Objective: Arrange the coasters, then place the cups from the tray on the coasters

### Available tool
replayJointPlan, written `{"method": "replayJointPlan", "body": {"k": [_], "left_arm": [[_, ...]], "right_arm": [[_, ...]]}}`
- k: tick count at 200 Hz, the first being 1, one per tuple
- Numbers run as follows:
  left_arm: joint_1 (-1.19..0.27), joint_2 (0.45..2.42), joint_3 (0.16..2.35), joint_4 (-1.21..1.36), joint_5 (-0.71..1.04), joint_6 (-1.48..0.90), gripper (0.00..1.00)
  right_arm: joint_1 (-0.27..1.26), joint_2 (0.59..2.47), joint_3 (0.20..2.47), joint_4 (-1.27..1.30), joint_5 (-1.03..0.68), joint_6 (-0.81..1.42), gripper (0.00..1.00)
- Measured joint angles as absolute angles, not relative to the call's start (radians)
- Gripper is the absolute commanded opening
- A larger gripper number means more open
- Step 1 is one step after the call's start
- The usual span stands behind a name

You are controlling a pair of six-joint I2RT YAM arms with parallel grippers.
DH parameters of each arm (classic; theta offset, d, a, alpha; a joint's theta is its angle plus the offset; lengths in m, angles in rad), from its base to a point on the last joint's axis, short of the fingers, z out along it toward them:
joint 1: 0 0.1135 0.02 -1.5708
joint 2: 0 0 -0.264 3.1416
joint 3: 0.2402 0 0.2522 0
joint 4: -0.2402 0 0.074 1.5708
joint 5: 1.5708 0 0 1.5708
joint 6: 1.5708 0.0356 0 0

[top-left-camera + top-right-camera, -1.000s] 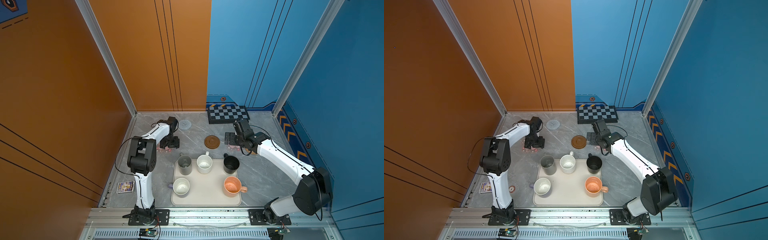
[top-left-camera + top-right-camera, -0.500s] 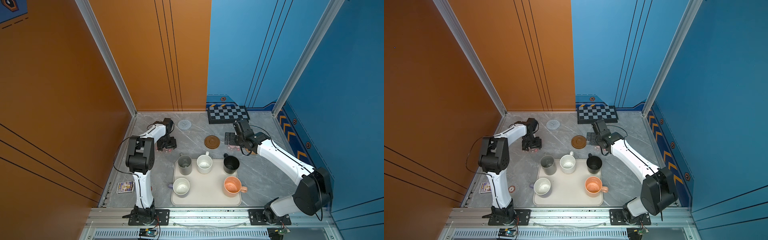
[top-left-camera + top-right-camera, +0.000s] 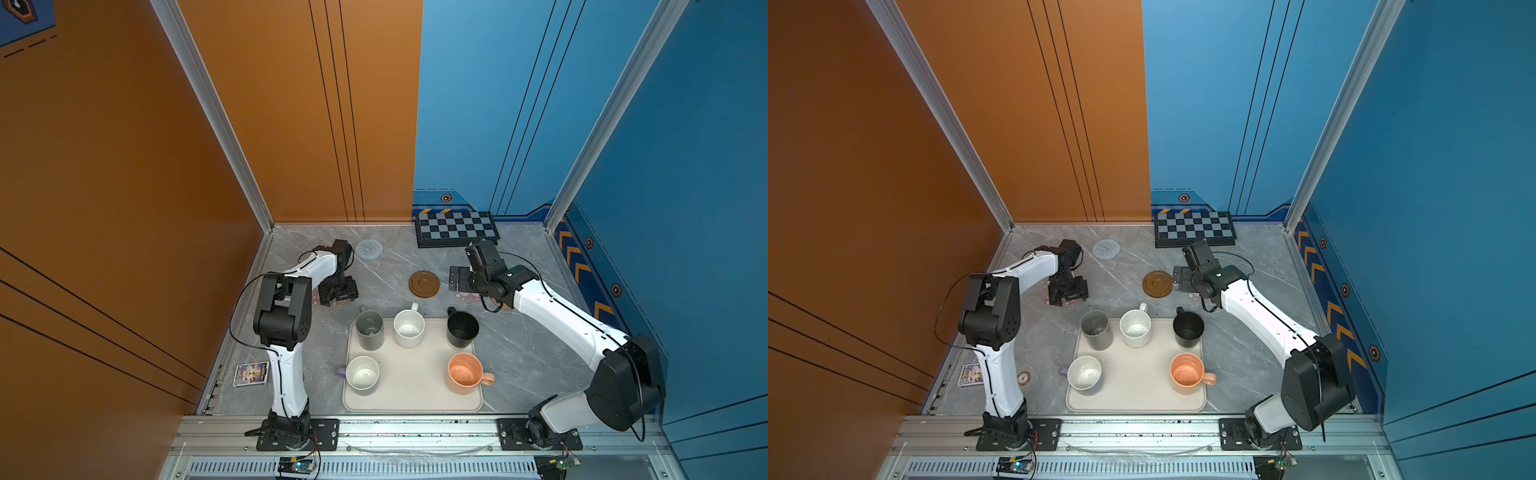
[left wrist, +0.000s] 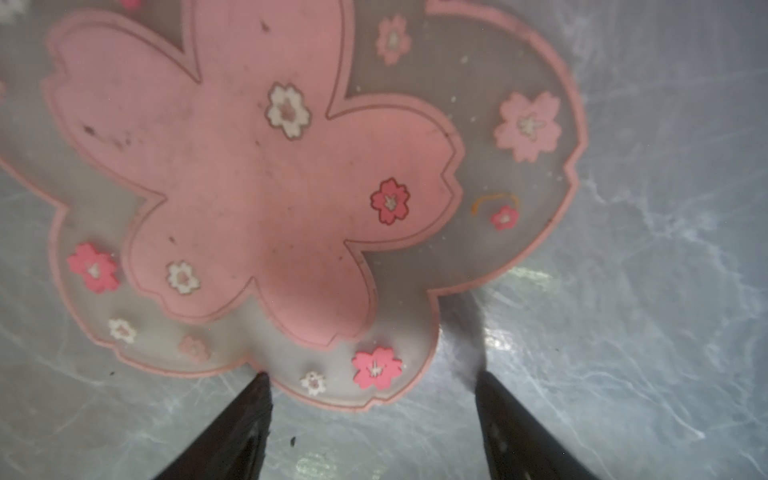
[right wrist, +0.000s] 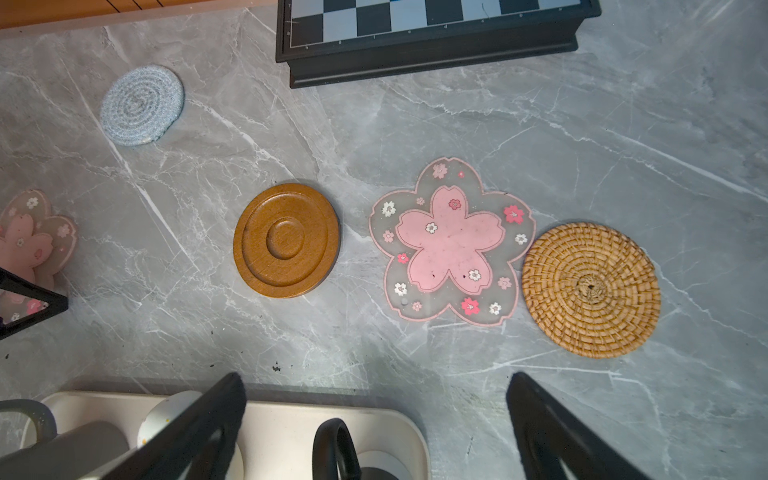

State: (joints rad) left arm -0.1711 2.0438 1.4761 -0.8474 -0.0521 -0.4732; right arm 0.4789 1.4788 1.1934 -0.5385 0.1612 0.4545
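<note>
Jaws apart on left gripper (image 4: 370, 374), straddling pink flower coaster (image 4: 257, 187) edge. Wide apart on right gripper (image 5: 376, 375), over bare table (image 5: 623, 124) beside tray (image 5: 291, 415) rim.

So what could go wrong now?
The clear pink-flower coaster lies flat on the grey marble table, so the open left gripper at its edge may slip off it. Later, the grey mug and speckled white mug stand close together; grabbing one could bump the other.
</note>
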Motion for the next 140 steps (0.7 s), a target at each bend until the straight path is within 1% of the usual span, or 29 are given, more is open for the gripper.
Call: {"method": "replayJointPlan", "body": {"k": [30, 90, 140], "left_arm": [[-0.157, 2.043, 1.473, -0.848, -0.047, -0.48, 0.78], [-0.084, 2.043, 1.472, -0.849, -0.036, -0.461, 0.78], [-0.07, 2.062, 1.5, -0.857, -0.032, -0.441, 0.76]], "right_arm": [[0.479, 1.479, 1.185, -0.538, 0.162, 0.454, 1.0], [0.479, 1.479, 1.18, -0.538, 0.162, 0.455, 1.0], [0.479, 1.479, 1.18, -0.538, 0.169, 0.455, 1.0]]}}
